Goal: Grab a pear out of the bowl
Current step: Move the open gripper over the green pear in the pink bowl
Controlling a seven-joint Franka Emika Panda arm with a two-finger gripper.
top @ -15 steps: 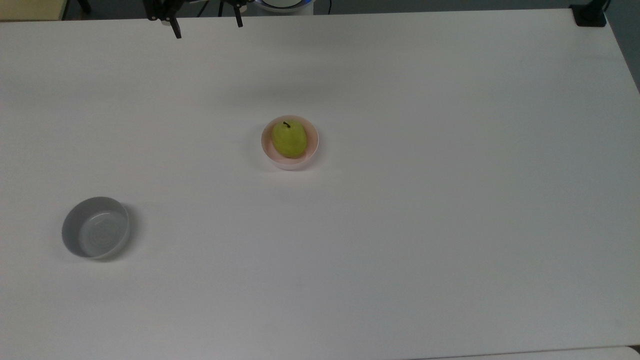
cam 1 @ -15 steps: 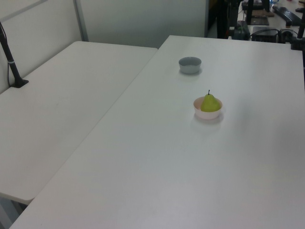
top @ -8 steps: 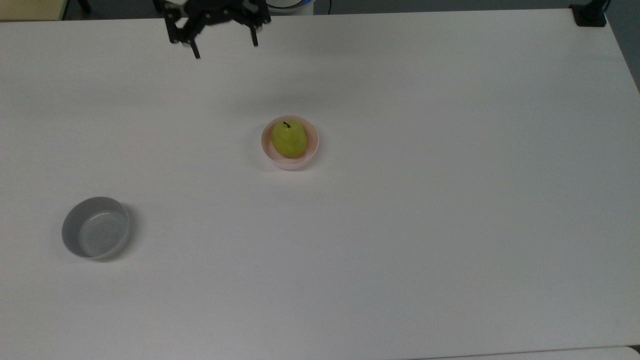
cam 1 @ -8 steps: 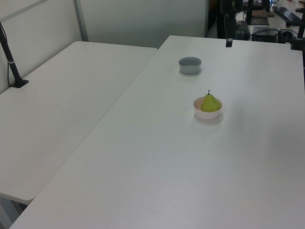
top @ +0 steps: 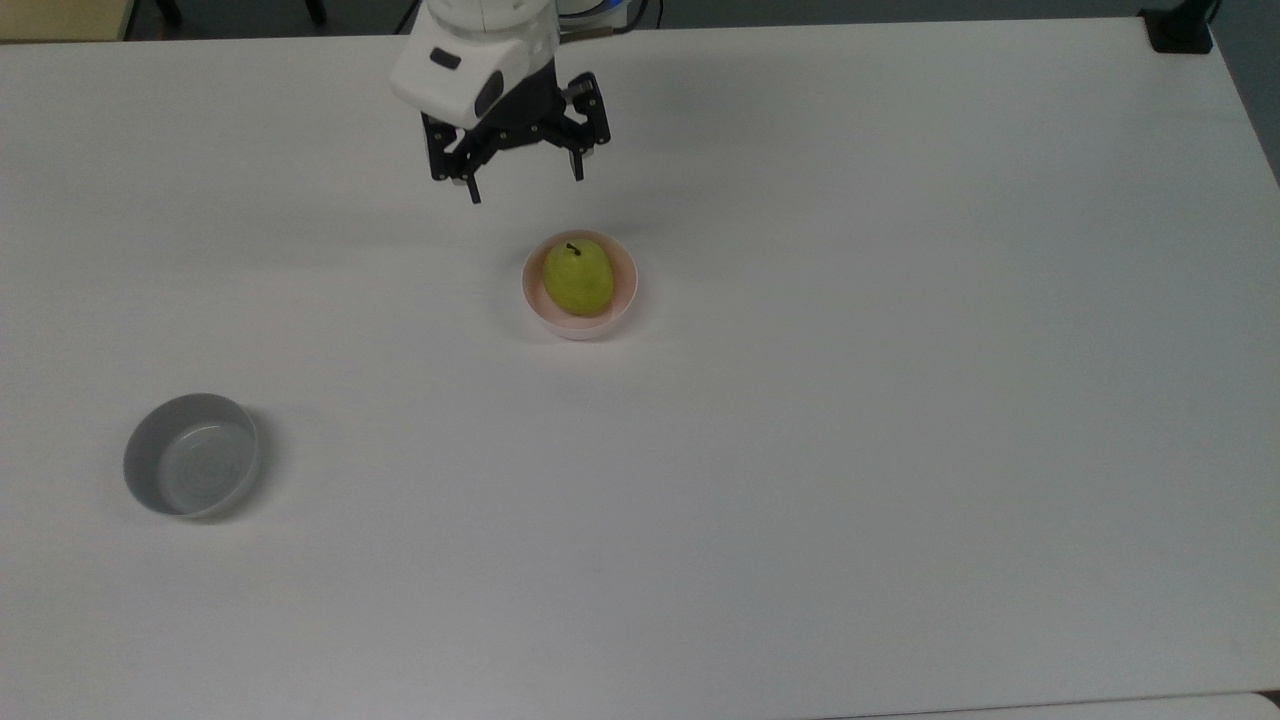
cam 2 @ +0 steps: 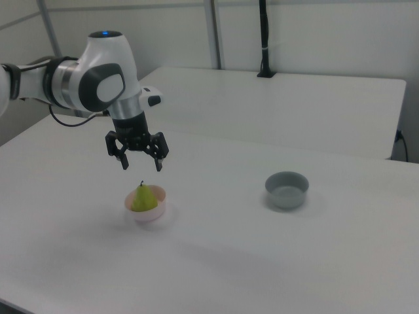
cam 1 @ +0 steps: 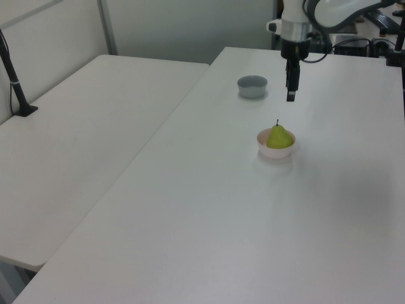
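A yellow-green pear with a short dark stem sits upright in the pale pink bowl near the middle of the white table. My gripper hangs open in the air above the table, a little short of the bowl on the arm's side, its two dark fingers spread wide and nothing between them. In the right view it hovers just above the pear's stem.
A grey bowl stands apart, at the top view's lower left. A second white table adjoins in the left view's left, with a black post on it. A black clamp sits at the top view's upper right corner.
The arm has come in from the table's far edge toward the bowl, down and right in the top view. The fingers stay spread. Pear and bowls have not moved.
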